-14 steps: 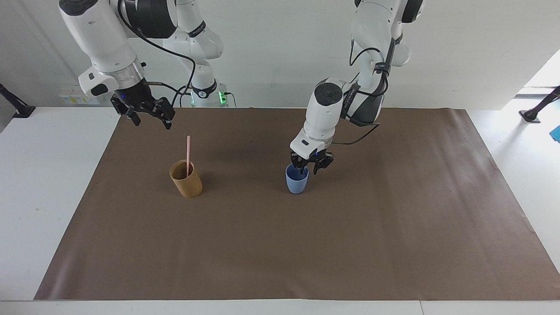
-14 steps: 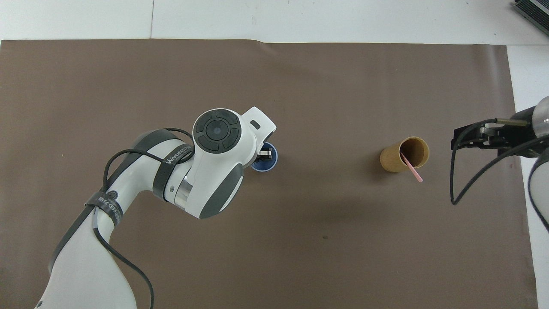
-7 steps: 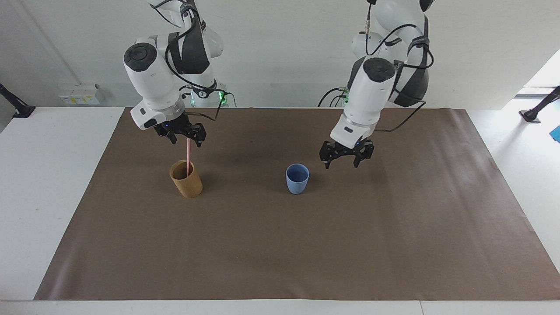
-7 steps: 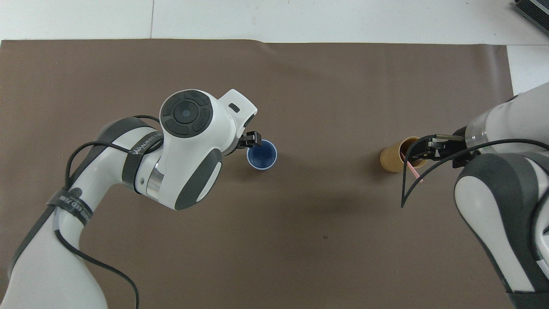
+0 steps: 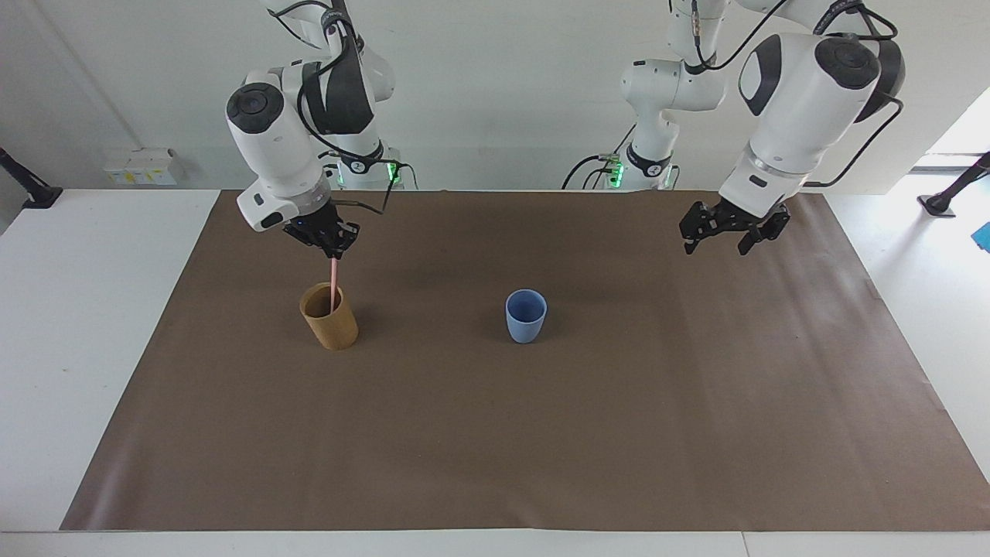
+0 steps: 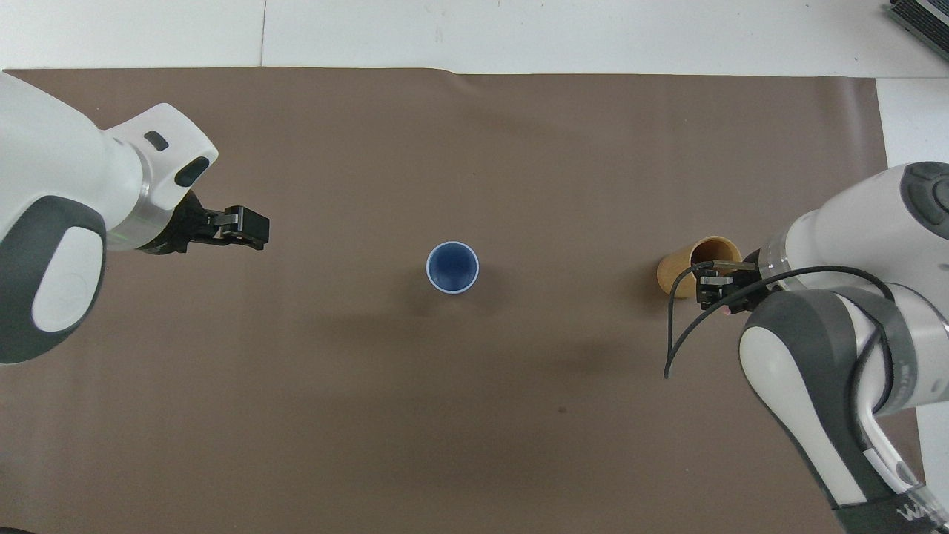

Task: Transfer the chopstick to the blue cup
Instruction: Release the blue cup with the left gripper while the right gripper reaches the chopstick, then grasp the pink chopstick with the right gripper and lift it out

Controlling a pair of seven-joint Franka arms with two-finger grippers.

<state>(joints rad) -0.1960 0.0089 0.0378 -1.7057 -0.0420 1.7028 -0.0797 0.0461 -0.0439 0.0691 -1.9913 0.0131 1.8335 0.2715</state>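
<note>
Right end effector (image 5: pixel 334 246) is clamped on the top end of the chopstick (image 5: pixel 333 282), fingertips together around it, directly above the tan cup (image 5: pixel 331 325).

Progress (my read): early.
- Done: the grasp is made.
- Not done: the lift. The stick's lower end is down inside the tan cup, roughly upright and resting against the rim.
- Left to do: pull it straight up clear of the rim, carry it across to the blue cup (image 5: pixel 526 317), lower the tip in, release.

Layout:
- Clock directions are read on the facing view.
- The chopstick runs from the right end effector toward 6 o'clock into the tan cup.
- The blue cup stands upright and empty (the overhead view shows nothing inside), at about 3 o'clock from the tan cup and well apart from it. That puts it roughly 4 o'clock from the right end effector.
- Both cups sit on the brown mat (image 5: pixel 541 449) covering the surface (image 5: pixel 77 348).

Left end effector (image 5: pixel 731 236) has its fingers apart and holds nothing. It is raised over the mat toward the left arm's end, about 2 o'clock from the blue cup and well apart from it, and it is moving.
</note>
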